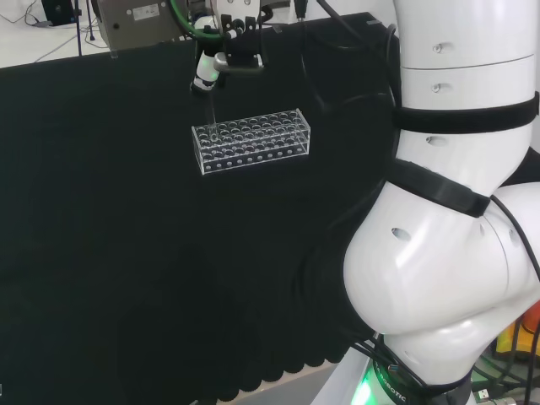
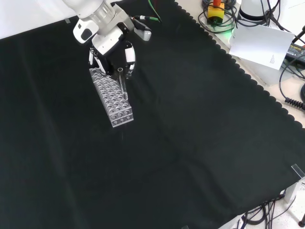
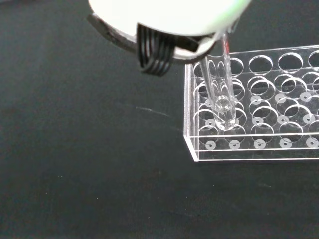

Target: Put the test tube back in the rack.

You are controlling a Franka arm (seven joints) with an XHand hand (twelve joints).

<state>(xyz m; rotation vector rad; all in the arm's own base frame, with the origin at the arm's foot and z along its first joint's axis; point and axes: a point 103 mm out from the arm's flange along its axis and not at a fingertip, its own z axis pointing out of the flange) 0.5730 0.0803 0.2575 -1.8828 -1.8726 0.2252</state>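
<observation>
In the wrist view the clear test tube (image 3: 221,89) hangs tilted over the end of the clear plastic rack (image 3: 259,144), its rounded tip down among the holes near the rack's corner. The hand (image 3: 154,55) pinches the tube's upper part, fingers curled round it. In the front view the rack (image 2: 113,98) lies on the black cloth (image 2: 190,143) with the hand (image 2: 112,47) above its far end. In the head view the hand (image 1: 215,63) holds the tube (image 1: 212,114) above the rack's (image 1: 251,140) left end
</observation>
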